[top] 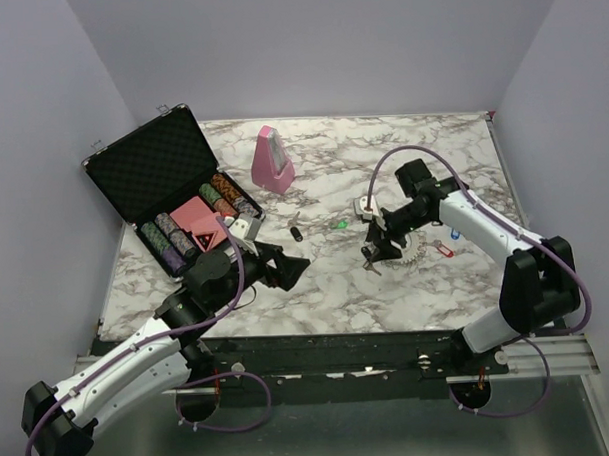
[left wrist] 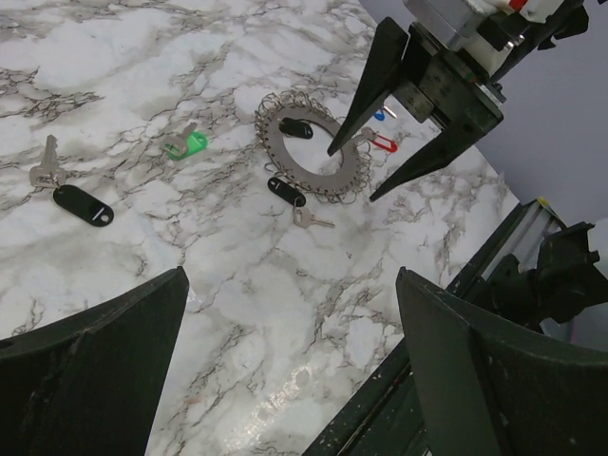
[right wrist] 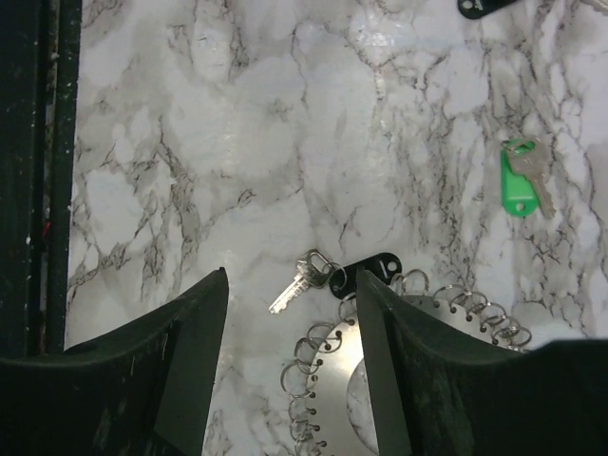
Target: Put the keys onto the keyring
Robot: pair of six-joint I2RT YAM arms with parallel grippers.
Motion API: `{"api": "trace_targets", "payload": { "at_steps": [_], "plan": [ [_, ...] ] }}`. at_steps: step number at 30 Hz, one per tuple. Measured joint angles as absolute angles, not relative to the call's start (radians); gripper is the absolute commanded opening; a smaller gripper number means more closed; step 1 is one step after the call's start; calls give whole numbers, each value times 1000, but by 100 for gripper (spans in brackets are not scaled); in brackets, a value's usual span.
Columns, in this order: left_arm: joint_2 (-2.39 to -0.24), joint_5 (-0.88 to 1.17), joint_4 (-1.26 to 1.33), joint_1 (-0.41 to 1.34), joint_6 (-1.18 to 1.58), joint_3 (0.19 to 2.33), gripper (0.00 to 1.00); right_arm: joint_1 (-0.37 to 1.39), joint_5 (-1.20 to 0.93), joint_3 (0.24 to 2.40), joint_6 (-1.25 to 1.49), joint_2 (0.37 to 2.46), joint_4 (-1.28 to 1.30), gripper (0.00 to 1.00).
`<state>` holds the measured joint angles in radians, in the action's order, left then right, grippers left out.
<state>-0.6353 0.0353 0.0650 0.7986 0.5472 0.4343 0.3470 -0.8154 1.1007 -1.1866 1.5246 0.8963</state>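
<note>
The keyring (left wrist: 334,174), a flat silvery disc edged with small wire loops, lies on the marble at the right (top: 409,252). A black-tagged key (right wrist: 367,272) lies at its rim, and another black tag (left wrist: 295,127) lies inside it. A green key (top: 340,225), a black-tagged key (top: 297,231), a red key (top: 443,250) and a blue key (top: 451,238) lie loose around it. My right gripper (right wrist: 291,275) is open and empty, low over the ring's near-left rim (top: 375,254). My left gripper (top: 291,266) is open and empty, left of the ring.
An open black poker-chip case (top: 147,168) stands at the back left, with a pink metronome (top: 272,159) beside it. The table's dark front rail (top: 319,343) runs along the near edge. Walls close in the left, back and right sides.
</note>
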Motion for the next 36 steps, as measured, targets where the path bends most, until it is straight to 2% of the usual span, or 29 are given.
{"api": "trace_targets", "payload": {
  "at_steps": [6, 9, 11, 15, 21, 29, 36],
  "plan": [
    [-642, 41, 65, 798, 547, 434, 99, 345, -792, 1053, -1218, 1525, 799, 63],
    [-652, 43, 65, 798, 546, 434, 99, 345, -768, 1006, -1269, 1541, 786, 52],
    [-655, 43, 65, 798, 543, 434, 99, 345, -758, 1014, -1277, 1562, 776, 39],
    [-652, 44, 65, 798, 543, 434, 99, 331, -749, 1053, -1222, 1599, 741, 30],
    [-603, 43, 66, 798, 542, 421, 99, 247, -748, 1050, -1058, 1600, 663, 32],
    [-603, 43, 66, 797, 527, 410, 99, 286, -698, 1045, -899, 1664, 621, 34],
    [-606, 43, 72, 797, 521, 391, 99, 293, -657, 1033, -863, 1674, 589, 28]
  ]
}}
